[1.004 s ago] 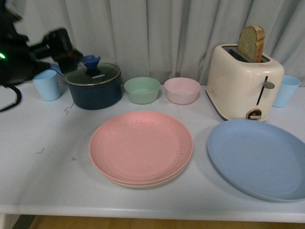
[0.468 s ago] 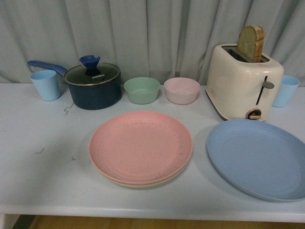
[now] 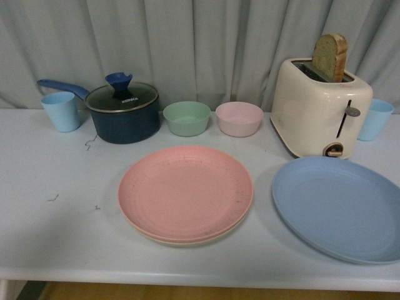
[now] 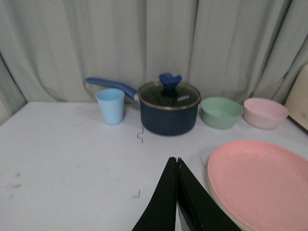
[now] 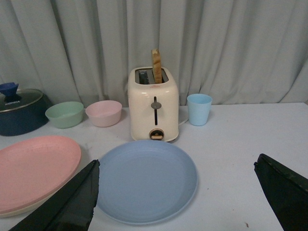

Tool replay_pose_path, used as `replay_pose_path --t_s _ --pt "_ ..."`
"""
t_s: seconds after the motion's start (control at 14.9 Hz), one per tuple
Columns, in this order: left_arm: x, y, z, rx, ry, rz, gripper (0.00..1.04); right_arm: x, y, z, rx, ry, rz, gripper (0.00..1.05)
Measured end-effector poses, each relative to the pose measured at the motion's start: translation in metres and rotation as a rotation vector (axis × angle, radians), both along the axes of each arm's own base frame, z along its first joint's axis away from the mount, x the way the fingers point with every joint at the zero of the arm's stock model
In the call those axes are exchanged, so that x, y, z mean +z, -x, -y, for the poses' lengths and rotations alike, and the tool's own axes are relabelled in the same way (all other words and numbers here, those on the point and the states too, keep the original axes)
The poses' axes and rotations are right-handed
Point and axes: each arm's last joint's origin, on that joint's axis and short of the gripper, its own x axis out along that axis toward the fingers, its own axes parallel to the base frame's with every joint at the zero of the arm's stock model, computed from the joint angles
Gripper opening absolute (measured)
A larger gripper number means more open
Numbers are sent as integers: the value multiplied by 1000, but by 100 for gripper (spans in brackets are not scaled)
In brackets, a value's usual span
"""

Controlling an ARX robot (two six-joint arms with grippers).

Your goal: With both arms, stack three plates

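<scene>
Pink plate (image 3: 185,192) on cream plate (image 3: 187,242); blue plate (image 3: 337,208) next, I reckon: right hand (image 5: 175,166) spread wide, left hand (image 4: 176,161) empty, pinched together.

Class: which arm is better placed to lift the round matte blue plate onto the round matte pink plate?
Probably right. The right gripper is open, facing the round matte blue plate on the robot's right. The left gripper is shut beside the round matte pink plate; its view lacks the blue plate.
</scene>
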Motion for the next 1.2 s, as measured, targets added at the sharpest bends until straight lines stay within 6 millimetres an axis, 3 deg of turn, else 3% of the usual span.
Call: replay_pose_path --t_s 0.07,0.47,1.2 --pt "-7 7 0 0 0 -36 2 0 0 0 0 0 -1 98" --pt "2 31 0 0 0 10 2 0 0 0 0 0 0 98" --pt "7 57 0 0 0 26 2 0 0 0 0 0 0 98"
